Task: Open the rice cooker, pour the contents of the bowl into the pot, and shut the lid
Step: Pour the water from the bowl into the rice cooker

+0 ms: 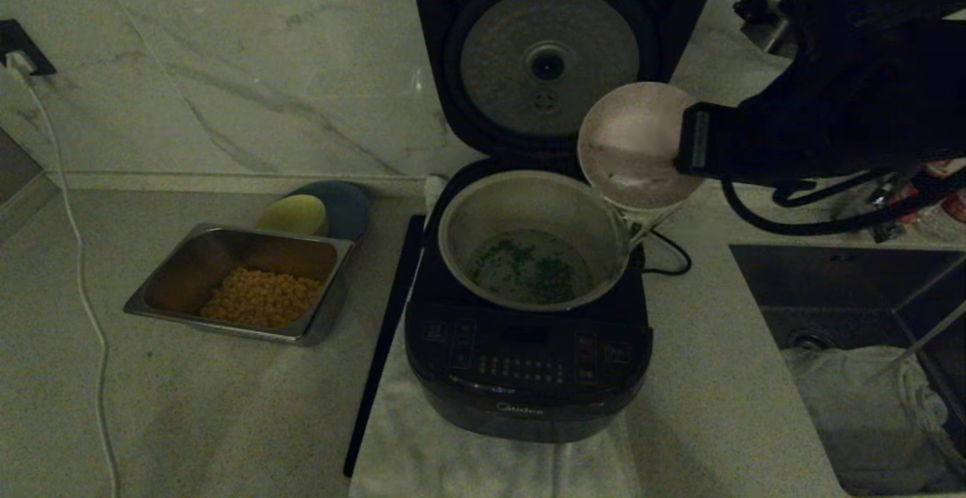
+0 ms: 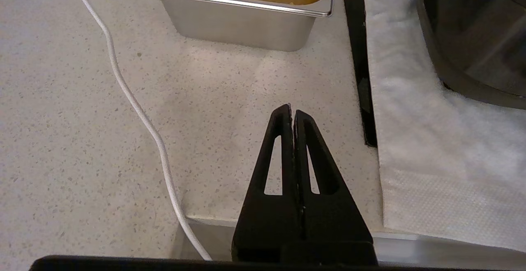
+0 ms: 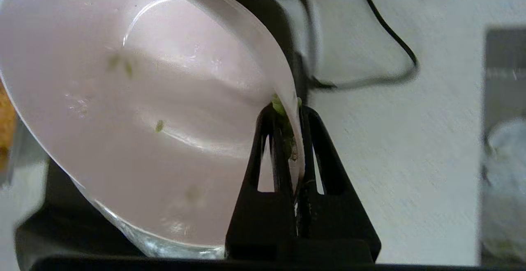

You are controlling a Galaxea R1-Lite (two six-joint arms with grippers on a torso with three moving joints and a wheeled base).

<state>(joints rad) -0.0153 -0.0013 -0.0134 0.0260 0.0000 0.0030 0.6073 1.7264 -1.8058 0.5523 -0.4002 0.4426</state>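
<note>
My right gripper (image 3: 292, 111) is clamped tight on the rim of the bowl (image 1: 632, 143), one finger inside the wall and one outside, with a few green bits caught where they pinch. I hold the bowl tipped steeply on its side above the right rear corner of the rice cooker (image 1: 528, 362), its mouth turned toward the open pot (image 1: 528, 196). The bowl is almost bare inside: only a few flecks of green cling to its pale pink wall. The chopped greens (image 1: 528, 264) lie scattered over the bottom of the pot, which sits in the cooker's body. The lid (image 1: 558, 53) stands upright behind the pot, its silver inner plate facing forward. The cooker rests on a white cloth (image 1: 453, 453) spread over the counter (image 1: 189, 392), with a black strip (image 1: 385, 332) lying along the cloth's left edge. To the cooker's left sits a steel tray (image 1: 241, 287) holding yellow kernels, and behind it a yellow-green bowl (image 1: 294, 215) against a dark plate. My left gripper (image 2: 292, 113) hangs over the counter's front edge near a white cable (image 2: 139, 111), its fingers pressed together on nothing.
</note>
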